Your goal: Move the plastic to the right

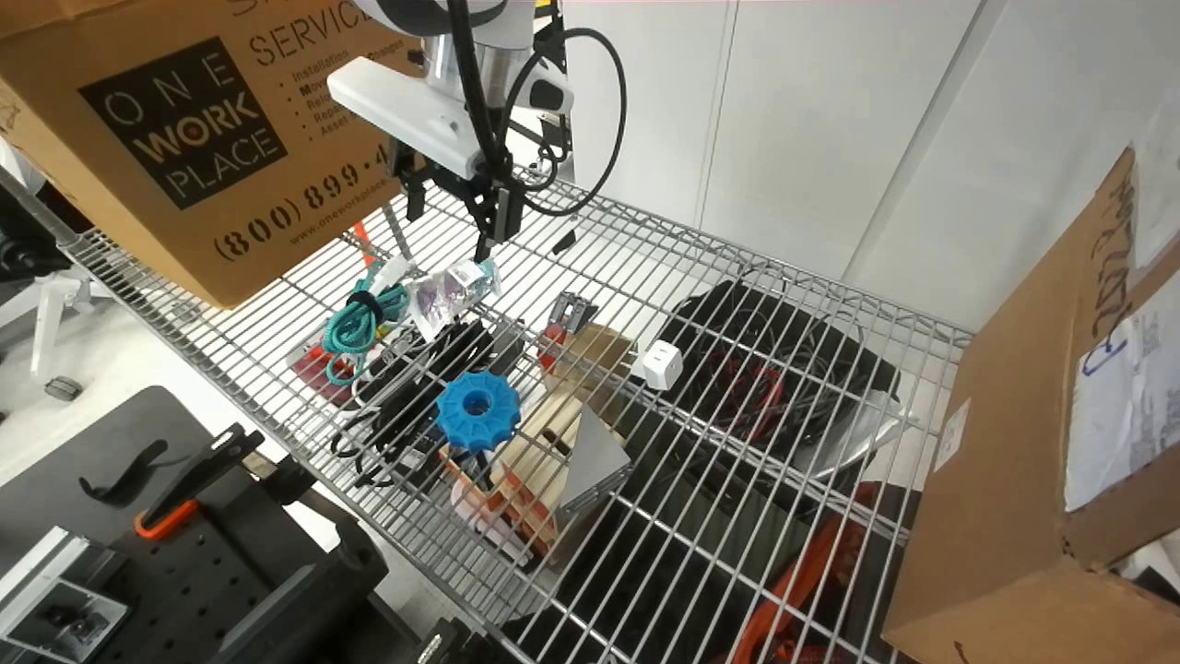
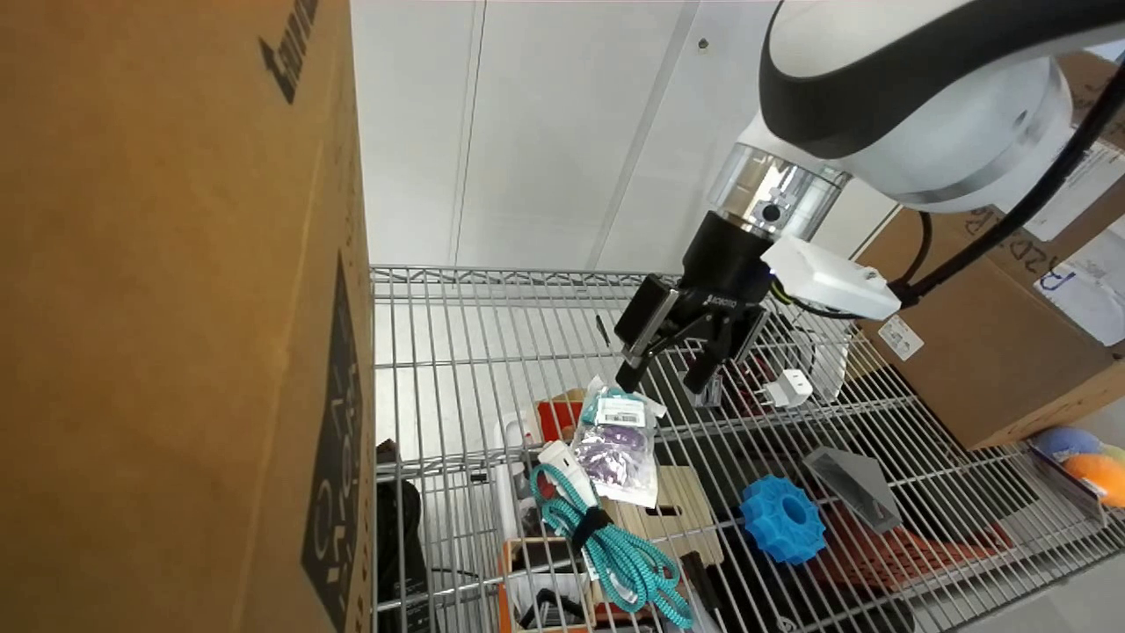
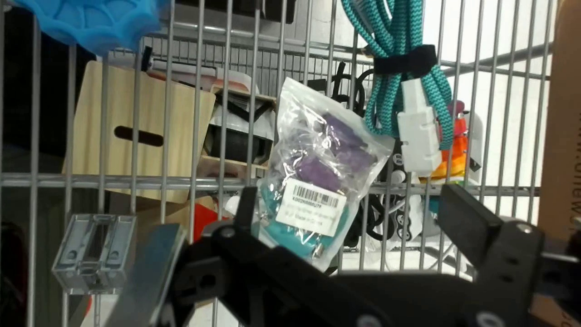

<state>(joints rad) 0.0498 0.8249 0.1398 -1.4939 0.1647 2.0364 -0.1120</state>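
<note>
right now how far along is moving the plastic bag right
Done: the black hand appears positioned near the clear plastic bag of purple and teal items. In hand: nothing; hand open. Left, probably: grip the bag on the silver wire shelf, shift it right.

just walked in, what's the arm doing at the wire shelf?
A teleoperated Panda arm has its gripper open above the wire shelf, holding nothing. The barcoded plastic bag lies on the wires next to a bundled teal cord; a blue ribbed wheel sits apart from both. The job is to move the plastic to the right, probably that bag, and it hasn't been grasped yet.
</note>
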